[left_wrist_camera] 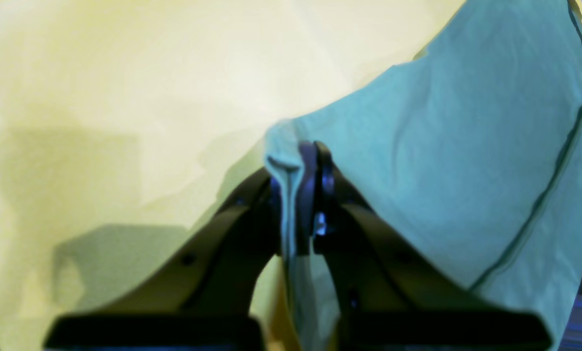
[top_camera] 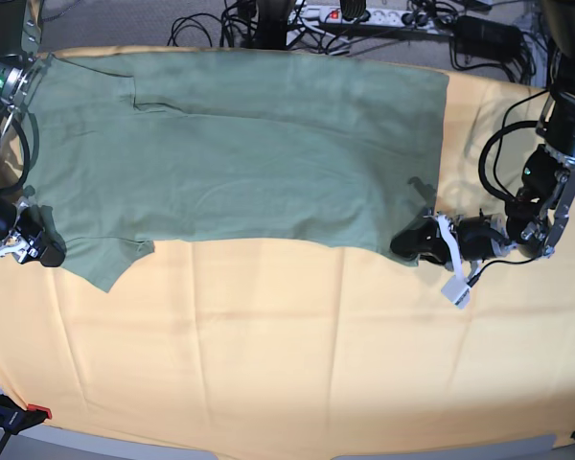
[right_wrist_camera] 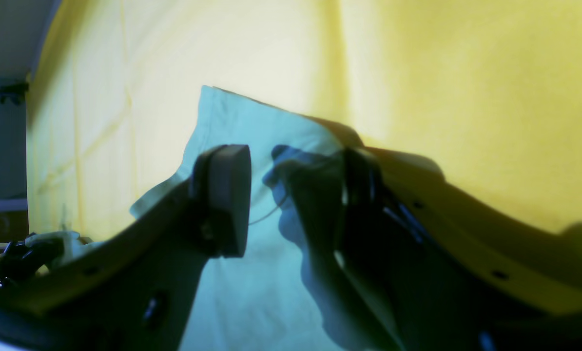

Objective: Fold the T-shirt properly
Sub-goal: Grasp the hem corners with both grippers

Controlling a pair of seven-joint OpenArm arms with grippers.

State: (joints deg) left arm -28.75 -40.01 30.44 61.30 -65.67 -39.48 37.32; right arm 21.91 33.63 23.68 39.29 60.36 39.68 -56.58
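Note:
The sage-green T-shirt [top_camera: 240, 153] lies spread flat across the far half of the table, one long edge toward me. My left gripper [top_camera: 404, 241] is at its near right corner. In the left wrist view the left gripper [left_wrist_camera: 304, 161] is shut on a pinched fold of the T-shirt [left_wrist_camera: 466, 146]. My right gripper [top_camera: 50, 251] is at the near left sleeve. In the right wrist view the right gripper [right_wrist_camera: 291, 195] is open, its fingers on either side of the edge of the T-shirt [right_wrist_camera: 232, 122].
The large yellow-orange cloth [top_camera: 287, 355] covers the whole table under the shirt. A power strip and cables [top_camera: 364, 14] lie behind the far edge. A red clamp [top_camera: 38, 413] sits at the front left corner.

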